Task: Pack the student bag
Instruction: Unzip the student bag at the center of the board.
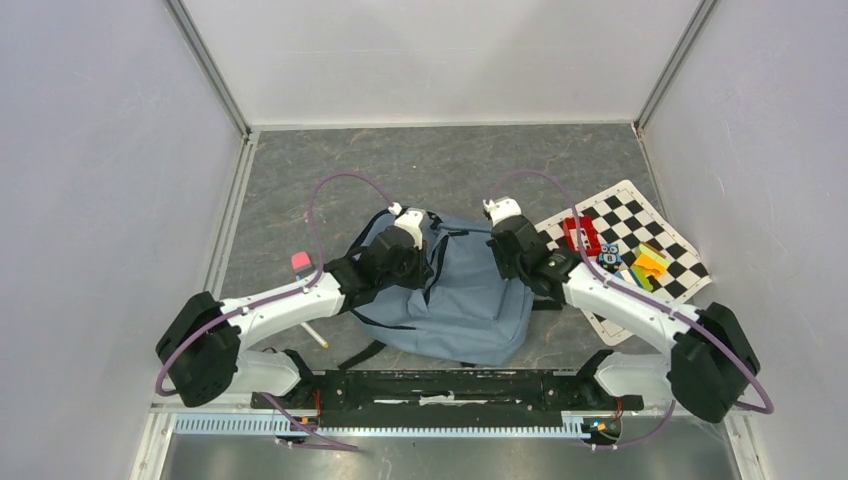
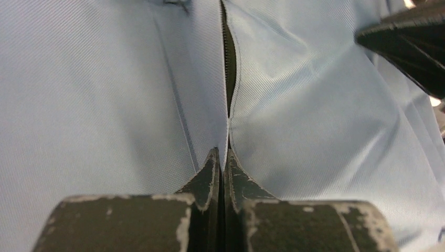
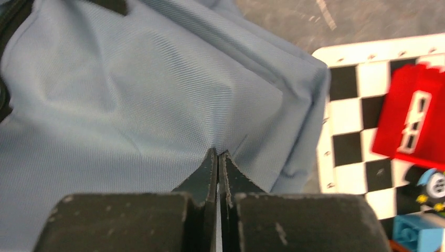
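Fingers [image 3: 206, 176] of the right gripper [image 3: 218, 155] pinch fabric of the student bag [image 3: 131, 94] beside a checkered mat [image 3: 343, 113].

Note that both arms reach forward and inward. The left gripper [image 2: 222, 155] and right gripper [image 3: 219, 155] are each pinched closed on the student bag [image 1: 470, 300].

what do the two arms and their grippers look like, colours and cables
Both the left arm and right arm have white links between bulky black joint housings, with a purple cable looping along each. The left gripper and right gripper are dark and taper to a point, their edges scuffed and chipped pale grey.
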Available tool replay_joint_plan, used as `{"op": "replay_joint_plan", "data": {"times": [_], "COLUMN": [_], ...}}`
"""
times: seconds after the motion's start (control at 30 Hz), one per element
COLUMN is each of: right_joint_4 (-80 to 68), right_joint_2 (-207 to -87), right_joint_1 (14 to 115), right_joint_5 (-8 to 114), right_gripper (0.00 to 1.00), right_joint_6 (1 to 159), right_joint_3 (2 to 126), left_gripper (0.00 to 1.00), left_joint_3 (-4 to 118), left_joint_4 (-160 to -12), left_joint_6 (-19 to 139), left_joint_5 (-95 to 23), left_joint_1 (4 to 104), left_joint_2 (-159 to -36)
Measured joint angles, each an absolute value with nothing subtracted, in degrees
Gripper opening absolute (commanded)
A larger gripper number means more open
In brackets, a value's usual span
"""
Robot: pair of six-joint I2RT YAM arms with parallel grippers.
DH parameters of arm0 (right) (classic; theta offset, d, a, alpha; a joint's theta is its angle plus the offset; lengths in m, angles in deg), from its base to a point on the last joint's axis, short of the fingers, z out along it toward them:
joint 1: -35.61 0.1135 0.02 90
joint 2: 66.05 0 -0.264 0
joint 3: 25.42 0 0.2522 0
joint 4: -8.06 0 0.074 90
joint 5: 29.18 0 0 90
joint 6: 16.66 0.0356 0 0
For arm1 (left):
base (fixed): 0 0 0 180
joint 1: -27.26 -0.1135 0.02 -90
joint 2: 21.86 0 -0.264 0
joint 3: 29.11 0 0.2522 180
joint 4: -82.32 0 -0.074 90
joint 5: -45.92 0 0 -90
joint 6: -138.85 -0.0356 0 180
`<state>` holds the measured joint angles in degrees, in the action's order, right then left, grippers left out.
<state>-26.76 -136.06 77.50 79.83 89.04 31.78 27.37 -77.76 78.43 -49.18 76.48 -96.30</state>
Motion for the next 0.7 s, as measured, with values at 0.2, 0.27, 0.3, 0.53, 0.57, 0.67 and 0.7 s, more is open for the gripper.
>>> {"op": "replay_joint_plan", "data": {"times": [0.2, 0.27, 0.3, 0.53, 0.57, 0.67, 0.7], "right_joint_4": [-20.6, -19.9, -20.1, -20.6, -21.0, -23.6, -24.3], "right_joint_2": [-144.5, -148.0, -149.4, -150.7, -150.3, -149.1, -148.9], "right_joint_1": [71.2, 69.6, 69.3, 69.7, 70.6, 75.5, 77.1], "right_joint_5": [81.6, 81.7, 81.7, 82.0, 82.6, 84.2, 84.5], "right_gripper": [0.00, 0.18, 0.41, 0.84, 0.86, 0.92, 0.94], "right_joint_6": [79.6, 77.0, 76.0, 71.5, 71.5, 72.0, 72.5], "right_joint_3": [37.8, 41.1, 42.8, 50.1, 50.4, 50.8, 50.9], "left_gripper": [0.02, 0.09, 0.12, 0.30, 0.32, 0.36, 0.36], "left_joint_3": [27.2, 26.5, 25.9, 21.1, 20.4, 18.4, 17.9], "left_joint_4": [-82.3, -84.7, -85.6, -88.3, -88.5, -88.6, -88.8], "left_joint_6": [83.2, 85.2, 86.1, 91.5, 92.2, 93.9, 94.3], "left_joint_5": [-48.0, -48.5, -48.8, -52.5, -53.1, -54.8, -55.6], "left_joint_1": [76.4, 76.4, 76.4, 76.5, 76.5, 76.5, 76.5], "left_joint_2": [-97.0, -97.2, -97.2, -96.5, -96.1, -94.5, -93.8]}}
